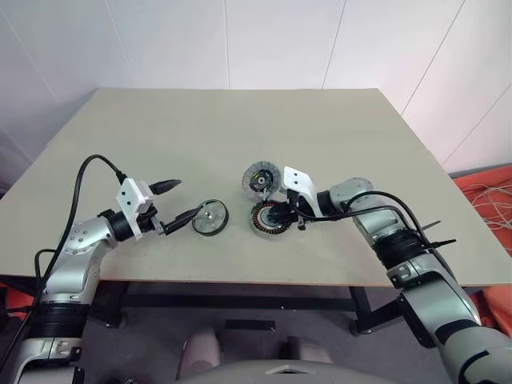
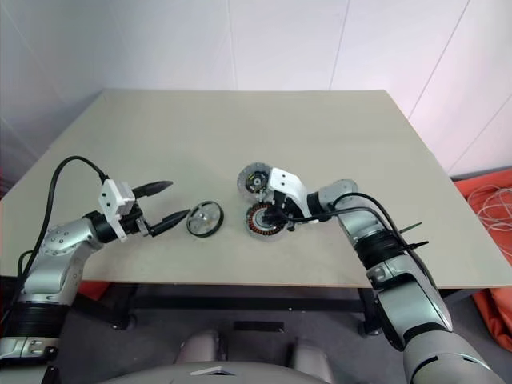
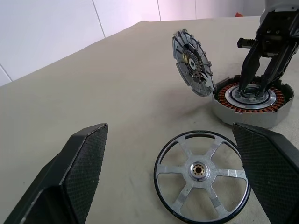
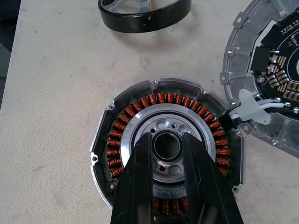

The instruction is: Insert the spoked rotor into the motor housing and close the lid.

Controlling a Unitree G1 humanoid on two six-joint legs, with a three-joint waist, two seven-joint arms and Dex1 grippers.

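Ideally hovered short of the spoked rotor (image 1: 210,217), flat beside the motor housing (image 1: 270,218), with left gripper (image 1: 182,200) fingers spread; kept right gripper (image 4: 169,159) narrowly parted on the hub; lid (image 1: 259,179) upright.

I see a beige table (image 1: 240,128) on dark legs against white panelled walls (image 1: 240,40), with orange material (image 1: 488,192) and pale cables (image 1: 488,210) at right.
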